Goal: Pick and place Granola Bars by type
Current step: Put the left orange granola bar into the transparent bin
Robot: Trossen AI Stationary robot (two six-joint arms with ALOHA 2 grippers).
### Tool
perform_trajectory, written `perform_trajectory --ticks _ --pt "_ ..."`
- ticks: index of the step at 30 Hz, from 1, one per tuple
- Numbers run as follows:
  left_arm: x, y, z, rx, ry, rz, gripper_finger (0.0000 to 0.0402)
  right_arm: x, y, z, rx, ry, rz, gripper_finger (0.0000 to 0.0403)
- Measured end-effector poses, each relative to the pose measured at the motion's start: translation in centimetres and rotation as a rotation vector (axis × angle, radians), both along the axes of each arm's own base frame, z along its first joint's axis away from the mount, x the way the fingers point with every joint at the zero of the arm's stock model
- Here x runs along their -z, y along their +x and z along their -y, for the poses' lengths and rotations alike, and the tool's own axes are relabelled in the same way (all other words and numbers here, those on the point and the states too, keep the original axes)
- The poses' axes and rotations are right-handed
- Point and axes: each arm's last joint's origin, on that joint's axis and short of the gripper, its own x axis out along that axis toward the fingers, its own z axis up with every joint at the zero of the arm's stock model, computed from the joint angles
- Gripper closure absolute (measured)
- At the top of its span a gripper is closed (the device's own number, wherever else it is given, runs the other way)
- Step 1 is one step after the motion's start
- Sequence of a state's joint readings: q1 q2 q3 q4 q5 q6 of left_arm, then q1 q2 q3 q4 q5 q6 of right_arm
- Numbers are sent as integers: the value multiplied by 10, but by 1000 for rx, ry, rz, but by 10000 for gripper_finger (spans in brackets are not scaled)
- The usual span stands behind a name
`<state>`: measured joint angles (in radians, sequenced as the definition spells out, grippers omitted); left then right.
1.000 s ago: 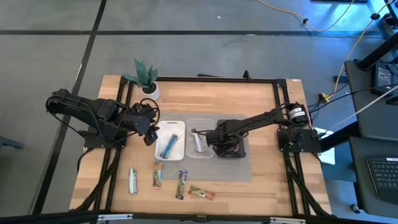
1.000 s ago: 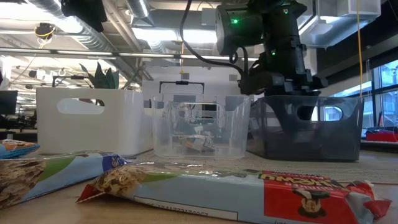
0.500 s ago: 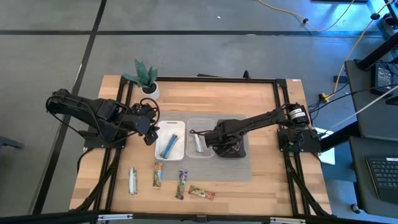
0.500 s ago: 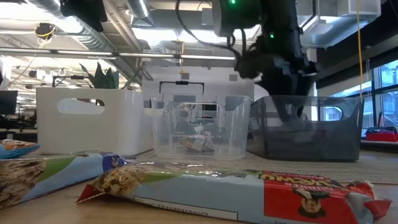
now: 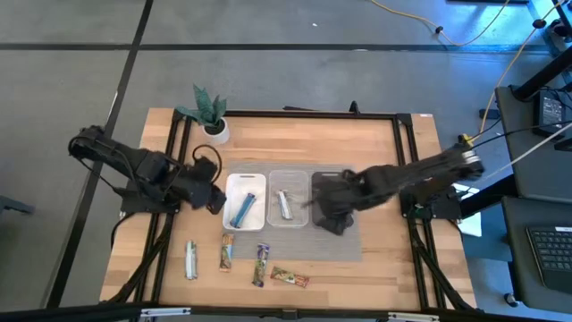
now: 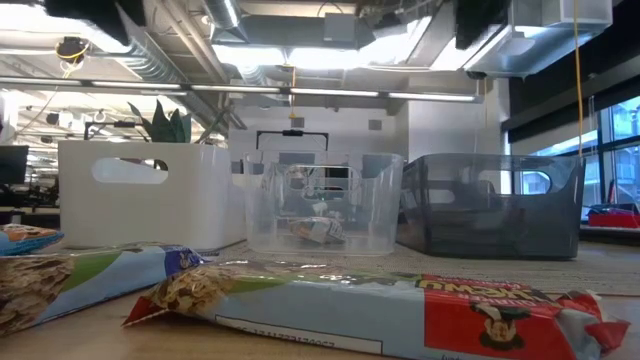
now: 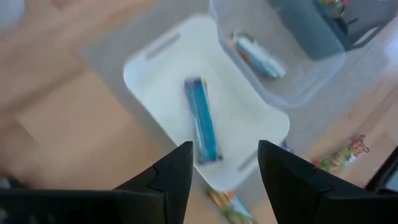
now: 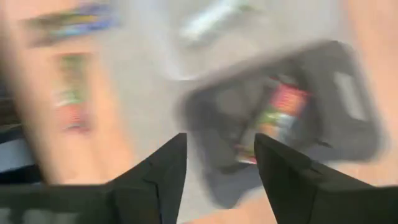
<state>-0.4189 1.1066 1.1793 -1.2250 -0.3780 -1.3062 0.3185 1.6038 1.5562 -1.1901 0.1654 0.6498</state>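
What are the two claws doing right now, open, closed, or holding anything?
Left claw: open, empty, above the white tray.
Right claw: open, empty, over the dark tray.

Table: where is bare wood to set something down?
Open wood lies between the plant and the trays, white tray included. Crowded: the front edge, where four bars lie in a row.
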Motion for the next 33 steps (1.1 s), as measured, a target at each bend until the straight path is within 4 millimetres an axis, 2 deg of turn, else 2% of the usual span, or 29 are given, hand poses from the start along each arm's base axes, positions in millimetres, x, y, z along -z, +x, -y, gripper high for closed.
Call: perform_trajectory --ticks 3,7,10,13,16,23,28,33 --pt "10 4 17 -58 -41 -35 226 -9 -13 -8 -147 110 144 212" --pt "29 10 41 -159 -104 -152 228 -3 -24 -13 -307 205 302 212" --pt "43 8 59 -255 -138 -265 228 4 -32 -12 -377 264 358 212" --pt "53 2 76 -327 -172 -355 226 11 -43 -8 -387 279 361 212" --pt "61 -2 93 -361 -186 -361 227 16 -50 -5 -382 279 356 212" --pt "80 -6 124 -355 -210 -432 226 28 -53 -4 -385 270 328 212" --pt "94 -7 136 -378 -196 -503 228 30 -53 -4 -399 253 327 212" --pt "105 -3 141 -381 -155 -517 226 29 -52 -4 -403 254 343 212"
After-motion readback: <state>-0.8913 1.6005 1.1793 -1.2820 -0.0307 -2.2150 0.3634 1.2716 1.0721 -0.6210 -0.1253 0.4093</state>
